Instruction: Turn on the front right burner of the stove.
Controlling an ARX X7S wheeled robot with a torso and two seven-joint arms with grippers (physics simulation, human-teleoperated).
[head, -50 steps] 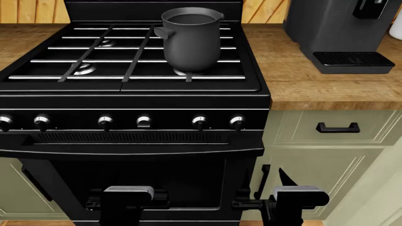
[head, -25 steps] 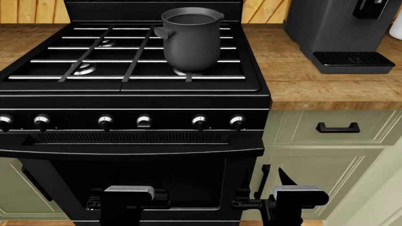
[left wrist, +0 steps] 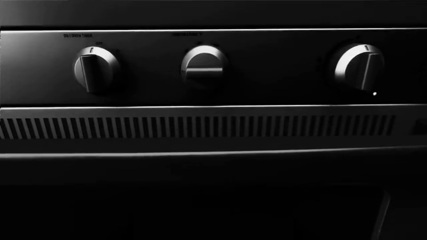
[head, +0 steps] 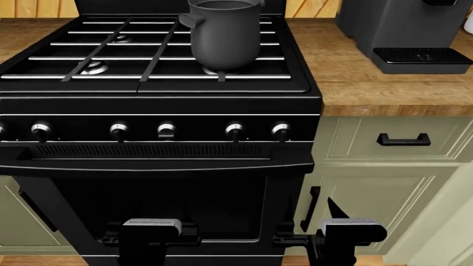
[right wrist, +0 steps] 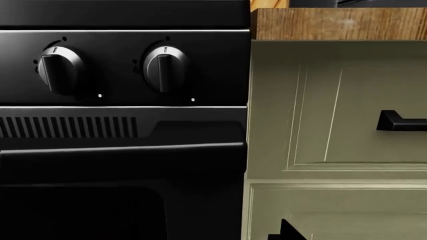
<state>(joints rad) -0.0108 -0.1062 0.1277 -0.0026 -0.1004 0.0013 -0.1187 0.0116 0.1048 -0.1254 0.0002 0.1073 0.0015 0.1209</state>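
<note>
The glossy black stove fills the head view. A dark grey pot stands over the front right burner, of which only a silvery sliver shows under the pot. The chrome-tipped knobs run along the front panel; the two rightmost also show in the right wrist view, both pointing up. My left gripper hangs low before the oven door, its fingers lost against the black. My right gripper is low by the stove's right edge, and only one dark finger shows.
The left wrist view shows three knobs; the middle one is turned sideways. A wooden counter with a black coffee machine lies to the right. Below it are green cabinets with a drawer handle and a vertical door handle.
The head view has shifted, so the stove and counter sit a little higher and larger in frame. Both grippers hold the same places in view.
</note>
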